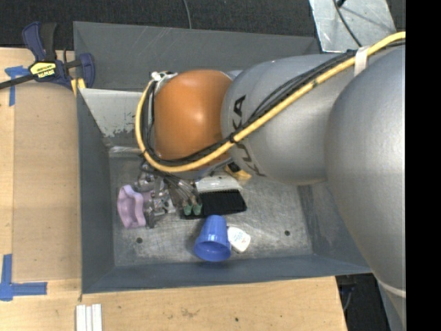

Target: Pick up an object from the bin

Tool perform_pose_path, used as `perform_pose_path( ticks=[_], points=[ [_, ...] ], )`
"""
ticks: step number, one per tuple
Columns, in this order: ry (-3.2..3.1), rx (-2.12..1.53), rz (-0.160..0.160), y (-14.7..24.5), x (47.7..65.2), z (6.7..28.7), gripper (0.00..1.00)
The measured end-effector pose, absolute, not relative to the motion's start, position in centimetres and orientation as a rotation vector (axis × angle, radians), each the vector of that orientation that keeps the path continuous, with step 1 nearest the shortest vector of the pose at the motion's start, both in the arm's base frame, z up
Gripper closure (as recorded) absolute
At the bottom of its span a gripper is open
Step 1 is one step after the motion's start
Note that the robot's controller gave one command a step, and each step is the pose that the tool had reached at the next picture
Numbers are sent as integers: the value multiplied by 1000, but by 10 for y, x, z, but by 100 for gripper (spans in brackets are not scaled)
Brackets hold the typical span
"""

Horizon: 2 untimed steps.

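Gripper sits low over the bin's scuffed grey floor, and I cannot tell how wide it is. A lilac lump lies just beside it at nine o'clock, a black block at three, a blue cup at five. Dark flooring lies beyond the bin at twelve.

We read only one marking: black capital letters on the grey casing of the arm, just right of its orange cover. They run sideways down the casing. We make out "KA", the tail of the KUKA brand name, and a yellow and black cable crosses the casing beside them. At the near side of the bin, the small white round thing touching the blue cup carries faint print we cannot read.
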<state>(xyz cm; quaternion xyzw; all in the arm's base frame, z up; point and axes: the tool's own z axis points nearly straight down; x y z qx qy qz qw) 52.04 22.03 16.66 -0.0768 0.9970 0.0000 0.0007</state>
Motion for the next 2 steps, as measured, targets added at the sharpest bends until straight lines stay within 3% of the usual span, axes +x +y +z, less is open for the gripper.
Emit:
perform_pose_path(
  ticks=[1, 2],
  points=[
    [3126, -244, 2, 220, 523, 191, 100],
    [3107, -470, 0, 214, 529, 224, 100]
  ],
)
